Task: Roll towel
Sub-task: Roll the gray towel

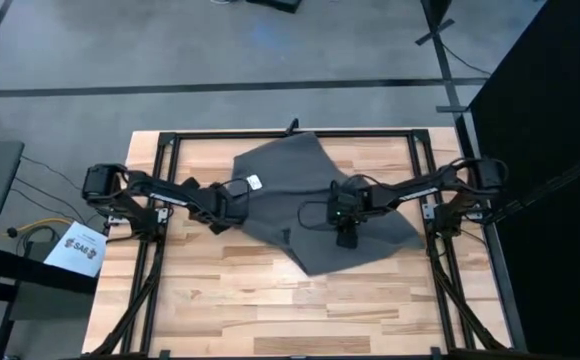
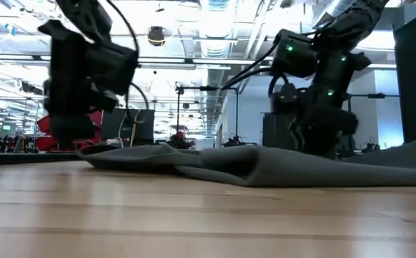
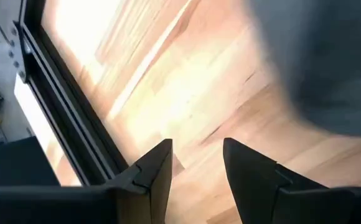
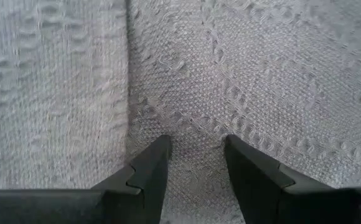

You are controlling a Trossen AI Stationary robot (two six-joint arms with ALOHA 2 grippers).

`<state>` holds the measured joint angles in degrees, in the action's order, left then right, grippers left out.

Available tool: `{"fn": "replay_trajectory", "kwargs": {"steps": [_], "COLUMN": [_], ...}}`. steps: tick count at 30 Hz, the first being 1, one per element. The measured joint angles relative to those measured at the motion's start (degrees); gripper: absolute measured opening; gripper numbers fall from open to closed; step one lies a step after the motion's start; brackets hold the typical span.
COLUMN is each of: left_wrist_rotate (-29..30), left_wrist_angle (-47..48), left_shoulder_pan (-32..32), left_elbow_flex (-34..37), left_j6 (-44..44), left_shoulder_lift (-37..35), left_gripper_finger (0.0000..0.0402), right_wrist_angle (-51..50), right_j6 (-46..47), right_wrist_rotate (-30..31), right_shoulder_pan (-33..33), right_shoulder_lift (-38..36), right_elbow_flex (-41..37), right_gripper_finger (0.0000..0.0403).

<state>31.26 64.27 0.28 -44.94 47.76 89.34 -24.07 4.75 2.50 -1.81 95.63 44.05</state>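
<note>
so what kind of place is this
Probably a robotics lab or open industrial workspace. A dark grey soft cloth towel lies on a light wooden slat table with a black metal frame; the low view shows exposed ceiling ducts and strip lights.

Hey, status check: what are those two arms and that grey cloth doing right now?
Left end effector open, over bare table at towel's edge. Right end effector open, low over towel's middle. Towel spread flat, unrolled. Nothing in the way.

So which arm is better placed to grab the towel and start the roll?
Probably the right. The right gripper is open directly over the towel, while the left gripper, also open, looks at bare table beside its edge.
</note>
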Motion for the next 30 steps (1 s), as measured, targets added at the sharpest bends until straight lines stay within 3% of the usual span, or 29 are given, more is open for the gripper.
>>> {"fn": "replay_trajectory", "kwargs": {"steps": [6,10,15,18,22,30], "left_wrist_rotate": [-4.7,-7.8,-4.0,-6.2,-13.3,-8.3], "left_wrist_angle": [-3.1,-5.3,-16.2,-25.2,-30.0,-35.0], "left_shoulder_pan": [-2.4,-6.6,-10.3,-10.3,-8.2,-3.1], "left_elbow_flex": [3.8,-0.2,-2.5,-1.5,-0.3,-0.1], "left_j6": [4.2,4.0,0.2,-5.1,-9.7,-14.3], "left_shoulder_lift": [-1.9,-6.5,-14.6,-16.8,-12.7,-1.4], "left_gripper_finger": [0.013,0.013,0.013,0.013,0.013,0.013], "right_wrist_angle": [-3.0,-2.2,-1.9,-1.1,0.0,1.5], "right_j6": [0.7,2.9,10.1,14.3,19.2,25.3], "right_wrist_rotate": [-0.6,-0.7,-1.9,-2.2,-1.6,-3.6], "right_shoulder_pan": [3.3,4.3,8.1,12.3,16.6,21.8], "right_shoulder_lift": [-5.0,-7.4,-6.1,-4.8,-3.8,-3.8], "right_elbow_flex": [-0.9,-1.0,-0.9,-0.9,-1.2,-1.2], "right_gripper_finger": [0.0148,0.0148,0.0148,0.0148,0.0148,0.0148]}}
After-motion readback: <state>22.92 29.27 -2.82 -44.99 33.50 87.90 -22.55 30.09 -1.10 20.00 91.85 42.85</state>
